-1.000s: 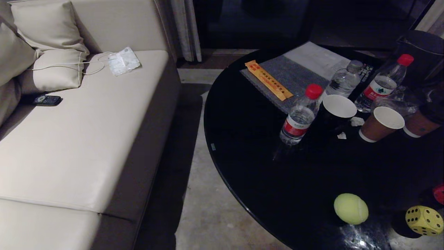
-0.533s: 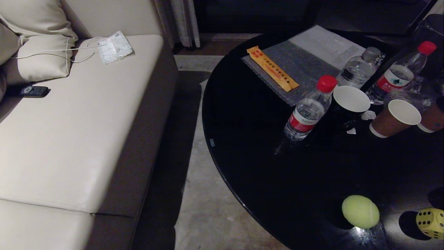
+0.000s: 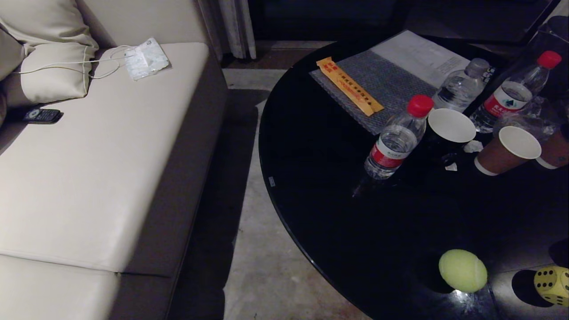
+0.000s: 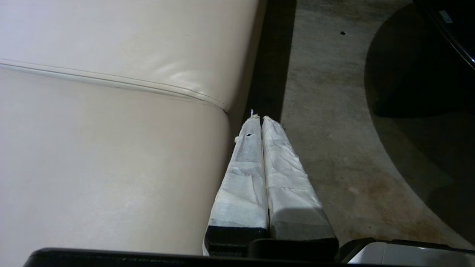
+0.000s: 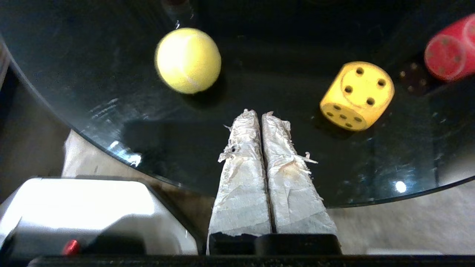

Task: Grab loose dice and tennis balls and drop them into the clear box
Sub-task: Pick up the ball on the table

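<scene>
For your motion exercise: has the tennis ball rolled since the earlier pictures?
No. The tennis ball keeps its spacing from the yellow die; the camera shifted.

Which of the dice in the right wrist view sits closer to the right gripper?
The yellow die is closer to the right gripper; the red die lies farther off at the frame edge, beyond the yellow one.

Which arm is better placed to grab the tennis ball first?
Right. The shut right gripper hangs over the round black table near the fuzzy yellow-green tennis ball; the left gripper sits between sofa and floor.
</scene>
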Controlling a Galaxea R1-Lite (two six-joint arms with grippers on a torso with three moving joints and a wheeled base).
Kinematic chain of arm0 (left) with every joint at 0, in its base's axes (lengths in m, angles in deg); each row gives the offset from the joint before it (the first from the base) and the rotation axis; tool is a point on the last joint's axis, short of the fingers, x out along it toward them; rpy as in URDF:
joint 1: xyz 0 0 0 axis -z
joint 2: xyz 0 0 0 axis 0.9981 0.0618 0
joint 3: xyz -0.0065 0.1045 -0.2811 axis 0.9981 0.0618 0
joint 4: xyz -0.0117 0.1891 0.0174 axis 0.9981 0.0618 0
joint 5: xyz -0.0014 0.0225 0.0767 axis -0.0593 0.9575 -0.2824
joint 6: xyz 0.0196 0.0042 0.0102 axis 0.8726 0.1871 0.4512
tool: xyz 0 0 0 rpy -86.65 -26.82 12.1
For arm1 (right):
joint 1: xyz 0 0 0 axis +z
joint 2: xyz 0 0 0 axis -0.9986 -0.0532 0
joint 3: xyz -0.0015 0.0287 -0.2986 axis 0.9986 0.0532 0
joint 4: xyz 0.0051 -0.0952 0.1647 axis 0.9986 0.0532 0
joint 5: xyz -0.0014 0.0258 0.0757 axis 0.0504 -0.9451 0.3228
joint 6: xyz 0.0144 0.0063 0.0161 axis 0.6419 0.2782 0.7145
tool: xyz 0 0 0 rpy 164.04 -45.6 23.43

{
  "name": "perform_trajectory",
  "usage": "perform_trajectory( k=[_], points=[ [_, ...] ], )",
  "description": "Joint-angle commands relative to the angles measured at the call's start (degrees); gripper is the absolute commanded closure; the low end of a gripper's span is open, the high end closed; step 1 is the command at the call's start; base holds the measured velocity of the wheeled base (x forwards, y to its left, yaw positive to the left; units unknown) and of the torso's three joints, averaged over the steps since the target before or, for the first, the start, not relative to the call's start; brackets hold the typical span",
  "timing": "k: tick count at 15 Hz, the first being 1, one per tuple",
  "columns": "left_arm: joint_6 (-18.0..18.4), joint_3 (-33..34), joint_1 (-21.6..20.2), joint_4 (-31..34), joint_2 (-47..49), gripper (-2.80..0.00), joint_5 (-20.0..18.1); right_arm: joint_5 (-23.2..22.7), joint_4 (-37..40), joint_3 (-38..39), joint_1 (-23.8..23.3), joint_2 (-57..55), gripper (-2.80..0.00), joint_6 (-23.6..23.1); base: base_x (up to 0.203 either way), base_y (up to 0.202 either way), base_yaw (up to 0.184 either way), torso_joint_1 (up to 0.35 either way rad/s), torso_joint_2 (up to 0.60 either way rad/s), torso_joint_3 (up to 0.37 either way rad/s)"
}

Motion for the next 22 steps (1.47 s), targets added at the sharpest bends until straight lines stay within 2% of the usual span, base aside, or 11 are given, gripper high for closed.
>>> perform_trajectory(
  k=[1, 4, 7, 9, 11, 14, 15, 22],
  points=[
    [0.0, 0.1, 0.0, 0.0, 0.1, 0.0, 0.1, -1.4, 5.2, -8.7, 0.0, -13.2, 0.0, -0.8, 0.0, 0.0, 0.0, 0.0, 0.0, 0.0],
    [0.0, 0.1, 0.0, 0.0, 0.1, 0.0, 0.1, -6.2, 9.5, -16.3, 0.1, -27.1, 0.0, -1.8, 0.0, 0.0, 0.0, 0.0, 0.0, 0.0],
    [0.0, 0.1, 0.0, 0.0, 0.1, 0.0, 0.0, -9.5, 10.3, -19.4, 0.4, -40.6, 0.0, -1.7, 0.0, 0.0, 0.0, 0.0, 0.0, 0.0],
    [0.0, 0.1, 0.0, 0.0, 0.1, 0.0, 0.0, -10.3, 6.4, -20.4, 1.2, -49.6, 0.0, -0.3, 0.0, 0.0, 0.0, 0.0, 0.0, 0.0],
    [0.0, 0.1, 0.0, 0.0, 0.1, 0.0, 0.1, -10.5, -1.1, -21.1, 1.8, -55.4, 0.0, 2.8, 0.0, 0.0, 0.0, 0.0, 0.0, 0.0],
    [0.0, 0.1, 0.0, 0.0, 0.1, 0.0, 0.1, -10.9, -2.5, -20.3, 4.0, -56.0, 0.0, 4.6, 0.0, 0.0, 0.0, 0.0, 0.0, 0.0],
    [0.0, 0.1, 0.0, 0.0, 0.1, 0.0, 0.1, -11.1, -2.4, -20.3, 4.2, -56.2, -2.8, 5.6, 0.0, 0.0, 0.0, 0.0, 0.0, 0.0],
    [0.0, 0.1, 0.0, 0.0, 0.1, 0.0, 0.0, -11.2, -2.5, -23.0, 9.8, -59.8, -2.8, 5.4, 0.0, 0.0, 0.0, 0.0, 0.0, 0.0]
  ],
)
